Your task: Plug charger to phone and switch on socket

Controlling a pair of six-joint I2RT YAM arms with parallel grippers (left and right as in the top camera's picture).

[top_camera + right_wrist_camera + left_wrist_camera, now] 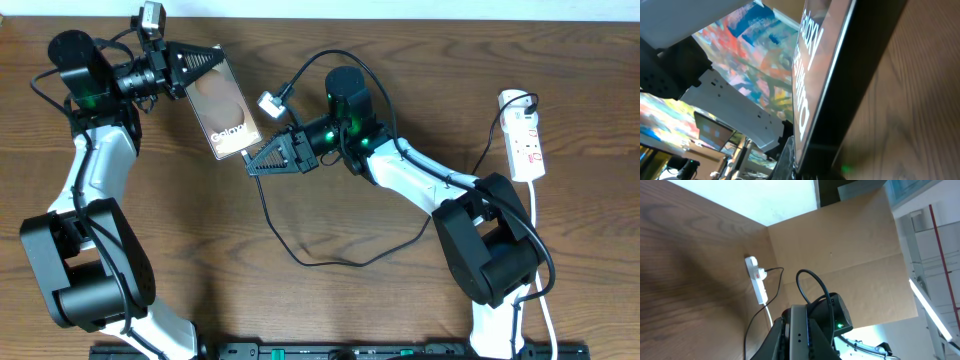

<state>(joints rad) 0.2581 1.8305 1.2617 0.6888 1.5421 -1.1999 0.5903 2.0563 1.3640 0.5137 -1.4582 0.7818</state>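
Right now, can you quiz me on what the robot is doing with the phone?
1. True or false: the white power strip lies next to the left arm.
2. Which arm's jaws reach the phone's "Galaxy" end? A) left B) right
3. Fill in: the looping charger cable is coloured ____.

Key: 1 false; 2 B, the right gripper; 3 black.

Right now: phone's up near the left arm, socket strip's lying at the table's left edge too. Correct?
Not quite. The socket strip lies at the table's right edge, beside the right arm; the overhead view shows it. The phone is indeed up near the left arm.
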